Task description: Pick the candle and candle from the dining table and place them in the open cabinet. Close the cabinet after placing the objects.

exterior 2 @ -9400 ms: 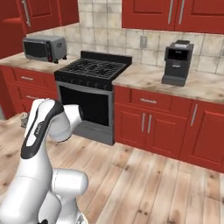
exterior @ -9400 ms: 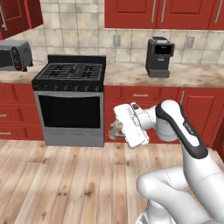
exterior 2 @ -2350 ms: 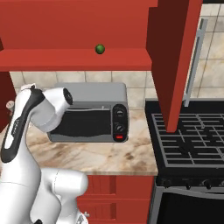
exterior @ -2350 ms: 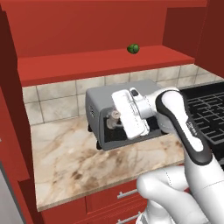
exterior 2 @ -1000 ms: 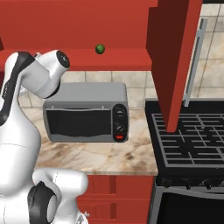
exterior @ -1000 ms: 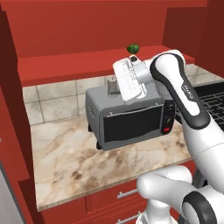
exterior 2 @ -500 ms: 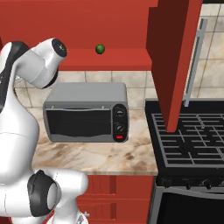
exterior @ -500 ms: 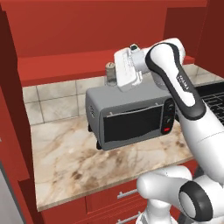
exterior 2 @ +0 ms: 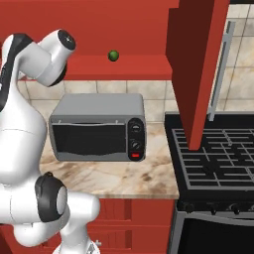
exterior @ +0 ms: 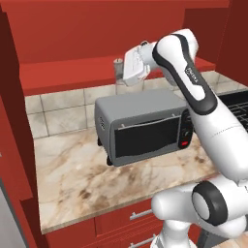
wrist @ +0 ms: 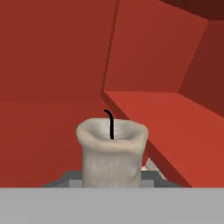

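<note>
My gripper [exterior: 125,72] is shut on the pale grey-beige candle [exterior: 117,65], held upright at the level of the shelf [exterior: 68,77] in the open red cabinet. In the hand view this candle [wrist: 112,151], with its black wick, stands just above my gripper [wrist: 112,183], and the red cabinet interior [wrist: 52,57] lies behind it. The other candle, a squat olive stub [exterior 2: 113,55], sits on the cabinet shelf [exterior 2: 139,69]. The cabinet door [exterior 2: 198,64] stands open to the right, and its silver bar handle [exterior 2: 221,72] is visible.
A grey toaster oven [exterior: 143,128] stands on the marble counter [exterior: 77,179] directly under the shelf. A black stove [exterior 2: 213,154] lies to the right. The open left door [exterior: 12,116] rises along the left edge.
My arm has lifted the grey-beige candle up and to the left, from above the toaster oven to the shelf's front edge. The olive candle has stayed on the shelf.
</note>
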Controlling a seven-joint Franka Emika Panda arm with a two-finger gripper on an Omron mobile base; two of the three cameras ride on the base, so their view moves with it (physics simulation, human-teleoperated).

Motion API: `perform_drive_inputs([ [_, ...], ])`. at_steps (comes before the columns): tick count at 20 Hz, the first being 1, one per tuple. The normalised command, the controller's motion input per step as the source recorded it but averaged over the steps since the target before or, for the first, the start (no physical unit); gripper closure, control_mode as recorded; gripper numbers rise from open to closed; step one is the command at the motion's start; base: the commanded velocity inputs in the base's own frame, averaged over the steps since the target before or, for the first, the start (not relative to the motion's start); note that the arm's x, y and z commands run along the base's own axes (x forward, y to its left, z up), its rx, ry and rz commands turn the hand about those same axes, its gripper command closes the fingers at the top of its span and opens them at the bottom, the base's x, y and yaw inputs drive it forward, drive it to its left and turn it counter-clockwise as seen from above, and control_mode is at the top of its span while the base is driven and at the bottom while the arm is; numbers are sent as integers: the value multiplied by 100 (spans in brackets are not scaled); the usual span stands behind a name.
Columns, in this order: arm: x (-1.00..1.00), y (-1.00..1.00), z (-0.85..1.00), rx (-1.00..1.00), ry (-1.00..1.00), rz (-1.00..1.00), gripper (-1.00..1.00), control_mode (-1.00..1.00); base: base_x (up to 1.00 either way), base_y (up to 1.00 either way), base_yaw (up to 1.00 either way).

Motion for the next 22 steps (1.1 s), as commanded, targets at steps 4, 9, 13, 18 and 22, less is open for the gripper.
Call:
perform_drive_inputs([
  [4, 57, 0, 0, 1, 19, -7, 100, -100, 0, 0, 0],
  [9, 44, 0, 0, 2, 10, -6, 100, -100, 0, 0, 0],
  [13, 36, 1, -1, 2, 1, -5, 100, -100, 0, 0, 0],
  [18, 36, 1, -19, 2, -2, -2, 100, -100, 0, 0, 0],
  [22, 29, 0, -21, 2, -4, 0, 100, -100, 0, 0, 0],
])
